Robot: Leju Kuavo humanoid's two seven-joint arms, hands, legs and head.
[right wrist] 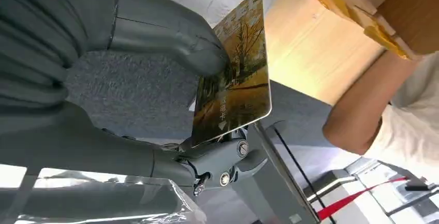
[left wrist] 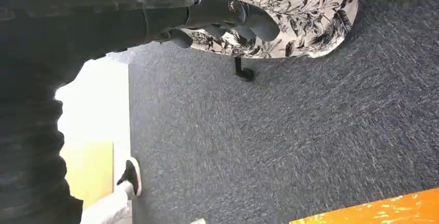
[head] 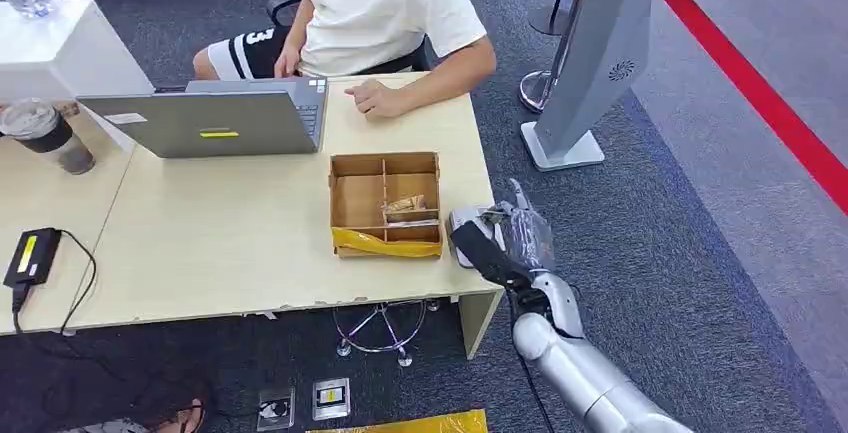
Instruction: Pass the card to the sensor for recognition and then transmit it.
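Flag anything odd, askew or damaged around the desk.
The divided cardboard box has yellow tape sagging along its near wall, as if patched. Clear plastic film hangs around the right hand, which pinches the card. Nothing looks spilled.

Head view: evenly lit from overhead, bright, no hard shadows; only a soft dark band under the table (head: 250, 253) edge. Slight blur overall, mild compression softness. White block (head: 60, 48) near top left almost blown out.

Left wrist view: dim near the left hand (left wrist: 228, 19), dark and underexposed along that side; carpet (left wrist: 284, 131) evenly lit, grainy, fairly sharp. White patch of floor (left wrist: 96, 100) overexposed.

Right wrist view: bright, warm on the card (right wrist: 235, 74), mild glare across its glossy face. Right hand (right wrist: 171, 43) close and soft-focus; background blurred; clear plastic (right wrist: 129, 203) catching pale reflections.
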